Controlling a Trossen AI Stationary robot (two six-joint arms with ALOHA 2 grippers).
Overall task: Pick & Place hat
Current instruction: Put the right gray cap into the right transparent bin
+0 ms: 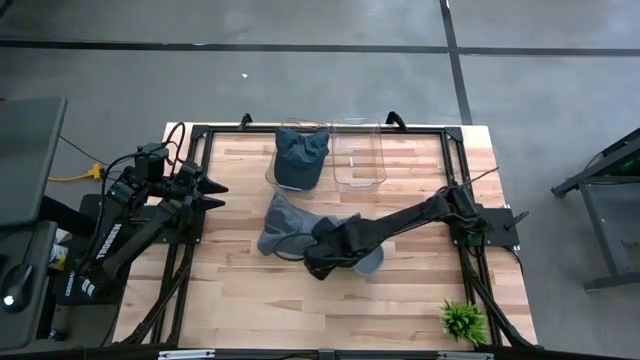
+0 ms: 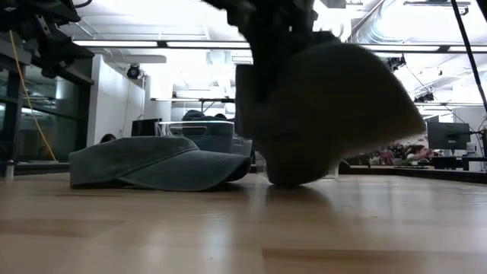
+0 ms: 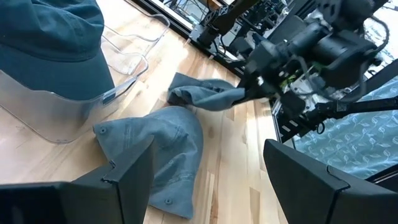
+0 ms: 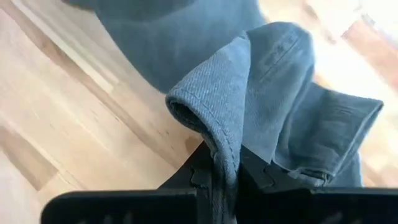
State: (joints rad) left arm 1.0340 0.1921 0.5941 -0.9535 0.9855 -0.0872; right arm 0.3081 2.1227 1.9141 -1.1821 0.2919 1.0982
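pale butcher-block table (image 1: 400, 300) in a black frame, on grey taped floor; small green plant (image 1: 463, 320) at one corner. open office beyond in the low view, bright ceiling strips, a monitor (image 2: 446, 135) far off.

two clear plastic bins at the far edge: one bin (image 1: 290, 170) filled by a dark blue cap (image 1: 300, 158), second bin (image 1: 359, 155) bare.

mid-table, soft grey-blue denim hat (image 4: 261, 87), stitched and creased, pinched in the right gripper (image 4: 227, 180), fingers shut tight on a fold of cloth. another hat (image 2: 152, 164) flat on the wood just beside, brim outward, seen only edge-on from the low view.

left gripper (image 1: 215, 195) parked at the table's left edge, fingers apart, holding nothing.
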